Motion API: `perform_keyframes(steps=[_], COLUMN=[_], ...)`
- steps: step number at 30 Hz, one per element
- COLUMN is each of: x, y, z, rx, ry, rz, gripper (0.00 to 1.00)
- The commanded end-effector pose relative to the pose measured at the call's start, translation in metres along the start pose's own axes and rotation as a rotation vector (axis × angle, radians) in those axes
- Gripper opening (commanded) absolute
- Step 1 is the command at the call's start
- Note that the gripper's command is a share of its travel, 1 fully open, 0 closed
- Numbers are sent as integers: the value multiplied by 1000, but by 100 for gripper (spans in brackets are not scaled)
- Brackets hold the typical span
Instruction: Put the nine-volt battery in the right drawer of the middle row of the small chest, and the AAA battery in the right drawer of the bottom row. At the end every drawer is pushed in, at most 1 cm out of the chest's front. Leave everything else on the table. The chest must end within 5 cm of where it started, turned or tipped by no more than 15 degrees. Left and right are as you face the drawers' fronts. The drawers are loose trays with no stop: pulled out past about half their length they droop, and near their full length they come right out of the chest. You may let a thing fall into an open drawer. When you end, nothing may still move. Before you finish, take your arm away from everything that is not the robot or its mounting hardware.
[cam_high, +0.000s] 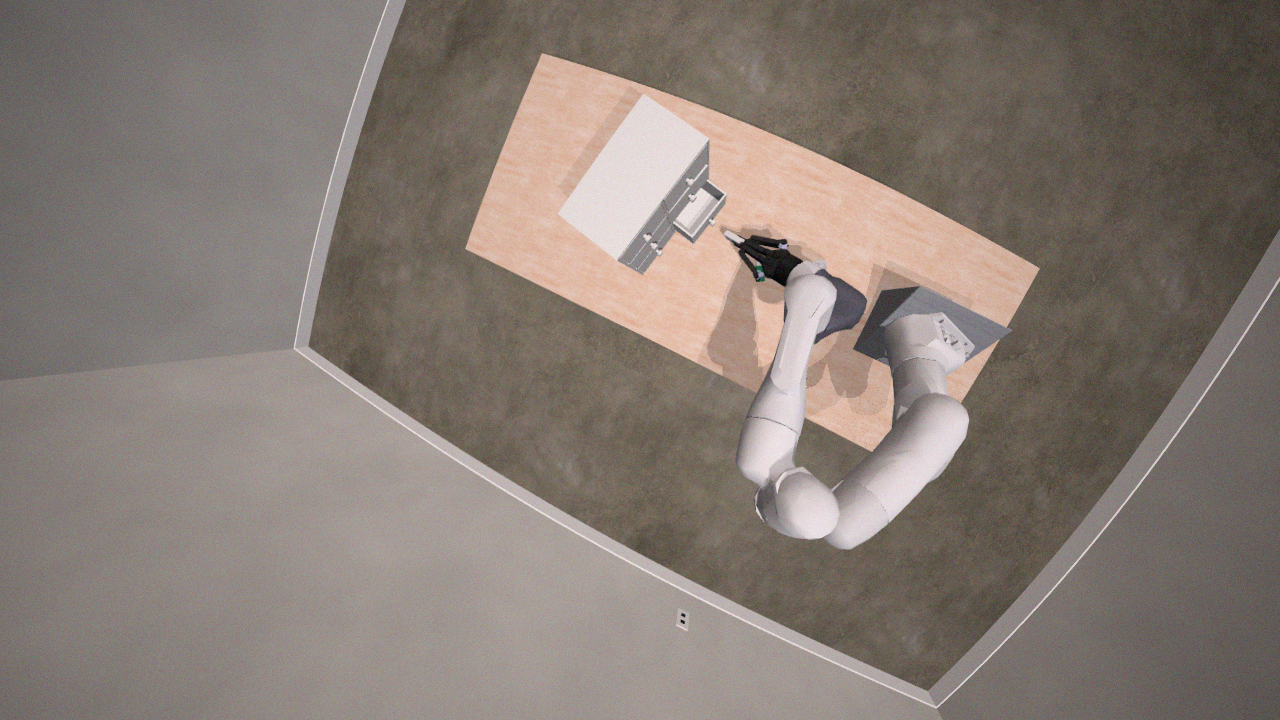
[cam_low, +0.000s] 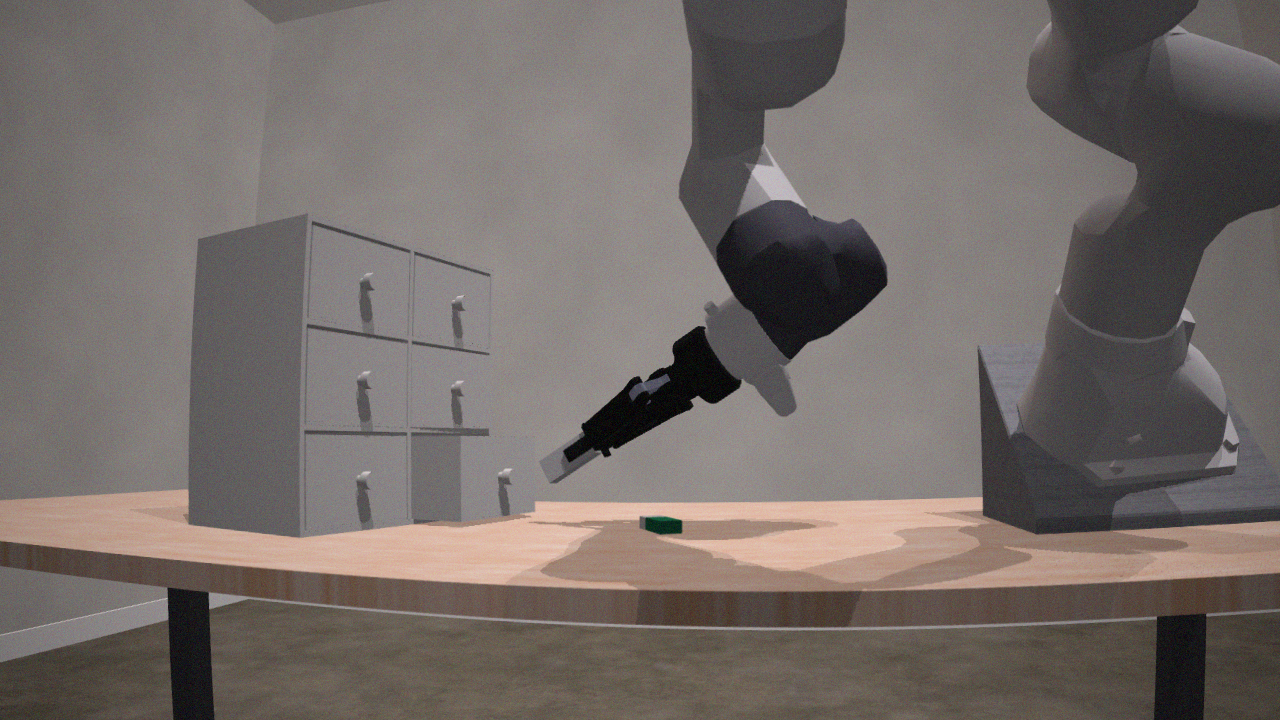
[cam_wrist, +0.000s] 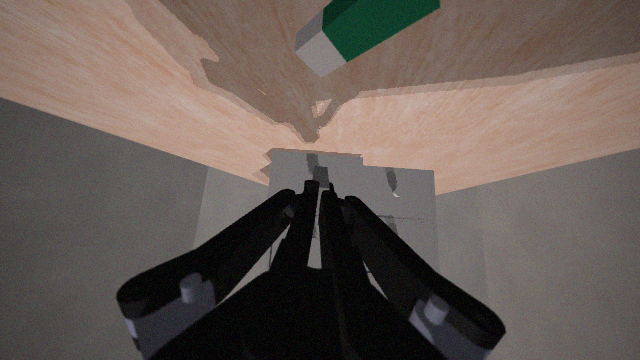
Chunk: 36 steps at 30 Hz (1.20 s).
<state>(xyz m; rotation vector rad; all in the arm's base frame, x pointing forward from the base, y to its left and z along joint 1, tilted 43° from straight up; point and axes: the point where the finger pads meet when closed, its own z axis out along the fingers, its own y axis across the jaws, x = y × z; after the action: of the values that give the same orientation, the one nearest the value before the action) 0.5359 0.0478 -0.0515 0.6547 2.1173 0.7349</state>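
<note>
The small grey chest (cam_high: 633, 170) (cam_low: 248, 385) (cam_wrist: 417, 202) stands upright. Its bottom right drawer (cam_high: 698, 213) (cam_low: 478, 452) (cam_wrist: 287, 167) is pulled partly out; no battery shows inside it in the top view. The other drawers look pushed in. The nine-volt battery (cam_low: 662, 524) (cam_wrist: 380, 27), a green block with a grey end, lies on the table near the gripper, on the side away from the drawer. The AAA battery is not visible in any view. My gripper (cam_high: 733, 237) (cam_low: 556, 465) (cam_wrist: 319, 177) is shut and empty, slanting down, its tips short of the open drawer's front and above the table.
The wooden table (cam_high: 528, 179) (cam_low: 358, 559) carries the chest near one end and the arm's dark wedge base (cam_high: 975, 322) (cam_low: 1011, 447) near the other. The open drawer's knob (cam_high: 712, 221) (cam_low: 505, 476) sticks out towards the gripper tips. The arm loops beyond the table's edge.
</note>
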Motion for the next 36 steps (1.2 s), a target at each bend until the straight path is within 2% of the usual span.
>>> perform_keyframes(steps=[1, 36], x=[2, 1], y=[-3, -4], z=[5, 7], rx=[8, 8], ry=[3, 3], rz=[-52, -51], gripper=[0, 0])
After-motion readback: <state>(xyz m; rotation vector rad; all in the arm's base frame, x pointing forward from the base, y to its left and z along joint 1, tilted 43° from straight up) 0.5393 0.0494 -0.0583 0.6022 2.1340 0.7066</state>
